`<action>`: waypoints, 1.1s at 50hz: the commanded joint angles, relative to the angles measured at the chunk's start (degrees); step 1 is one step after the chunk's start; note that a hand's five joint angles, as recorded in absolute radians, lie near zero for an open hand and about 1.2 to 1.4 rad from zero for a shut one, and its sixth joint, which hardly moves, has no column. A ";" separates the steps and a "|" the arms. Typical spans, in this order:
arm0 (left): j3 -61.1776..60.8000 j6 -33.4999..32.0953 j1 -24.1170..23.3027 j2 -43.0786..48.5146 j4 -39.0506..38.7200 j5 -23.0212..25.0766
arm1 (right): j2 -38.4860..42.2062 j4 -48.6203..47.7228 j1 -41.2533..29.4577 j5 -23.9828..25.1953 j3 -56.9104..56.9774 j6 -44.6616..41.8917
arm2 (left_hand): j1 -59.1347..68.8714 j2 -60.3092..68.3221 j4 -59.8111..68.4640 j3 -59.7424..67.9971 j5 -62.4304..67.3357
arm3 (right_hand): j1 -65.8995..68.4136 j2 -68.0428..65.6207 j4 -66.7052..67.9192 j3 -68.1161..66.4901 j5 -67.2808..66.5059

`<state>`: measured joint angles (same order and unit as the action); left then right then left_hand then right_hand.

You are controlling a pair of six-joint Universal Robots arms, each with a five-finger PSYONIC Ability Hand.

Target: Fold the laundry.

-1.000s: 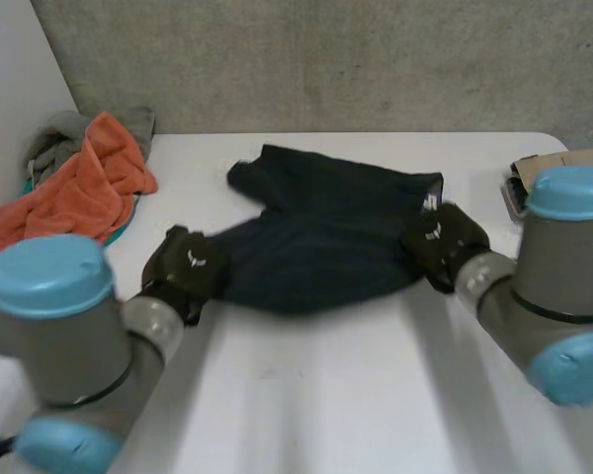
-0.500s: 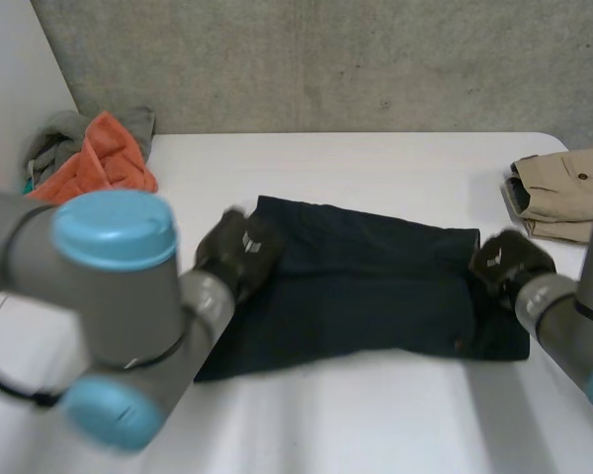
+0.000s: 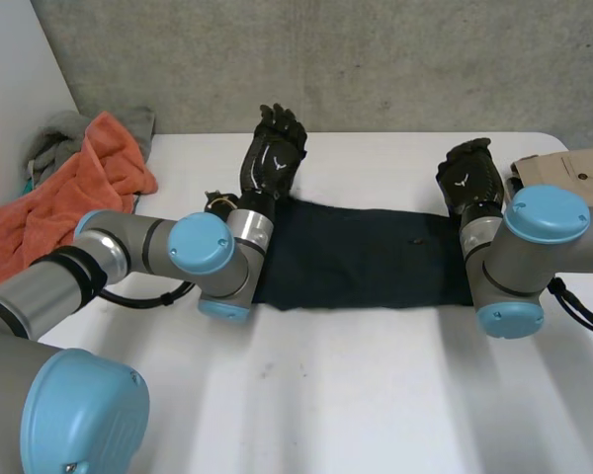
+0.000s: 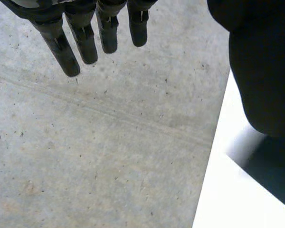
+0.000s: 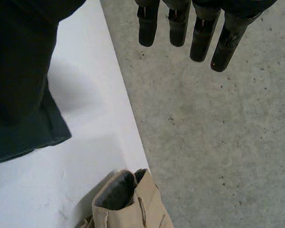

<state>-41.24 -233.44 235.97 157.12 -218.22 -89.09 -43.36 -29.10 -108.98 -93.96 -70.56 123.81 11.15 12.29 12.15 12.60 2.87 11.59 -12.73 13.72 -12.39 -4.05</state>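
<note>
Step in hand: I judge the dark garment (image 3: 361,259) to be laid out as a flat band, with both my hands lifted clear of it, between folds.
Left hand (image 3: 272,148): raised above the garment's left end, fingers (image 4: 85,40) straight and spread a little, pointing at the wall (image 3: 376,59), holding nothing.
Right hand (image 3: 469,176): raised above the garment's right end, fingers (image 5: 199,38) straight and slightly apart, empty too.
Where the garment is: flat on the white surface (image 3: 356,395), between my two wrists, nearer the far edge than the near one.
Long axis: it runs from my left to my right, along the far edge. I cannot tell which end is the waist.
Next move, as I judge it: lower a hand onto one short end, pinch its corners, and carry that end over to meet the other, keeping the edges level.
Nearby: an orange towel (image 3: 79,188) on a grey cloth (image 3: 64,133) far left; a folded tan garment (image 3: 568,163) beside my right arm.
</note>
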 commanded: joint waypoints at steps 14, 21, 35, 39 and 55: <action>-37.59 12.91 -3.06 -30.81 -1.07 -5.39 | -25.02 31.20 9.57 17.40 -19.26 34.56 | -1.15 -2.29 -2.15 -2.60 -2.87 | 1.68 -0.54 -0.45 -0.88 0.78; -43.92 19.51 -3.06 -34.51 -1.06 -6.89 | -22.91 24.63 9.92 17.84 -23.66 33.86 | -1.15 -2.29 -2.15 -2.60 -2.87 | 2.53 -1.39 0.40 -1.73 -0.07; -45.86 19.78 -2.89 -35.21 -0.89 -6.98 | -17.36 16.79 11.06 11.34 -22.08 25.87 | -1.15 -2.29 -2.15 -2.60 -2.87 | 68.41 -67.27 66.28 -67.61 -65.95; -46.56 20.04 -2.63 -36.79 -0.89 -7.06 | -20.61 17.14 14.93 11.43 -23.83 19.73 | -1.15 -2.29 -2.15 -2.60 -2.87 | 68.41 -67.27 66.28 -67.61 -65.95; -51.93 20.30 -1.57 -41.80 -0.98 -7.15 | -23.44 12.67 2.75 19.13 -17.96 -10.34 | -1.15 -2.29 -2.15 -2.60 -2.87 | 68.41 -67.27 66.28 -67.61 -65.95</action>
<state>-91.73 -213.24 233.64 116.58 -219.19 -96.23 -66.74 -13.29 -94.22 -82.16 -93.45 119.46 11.15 11.75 11.66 12.15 2.68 52.71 -66.94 68.13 -66.14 -53.72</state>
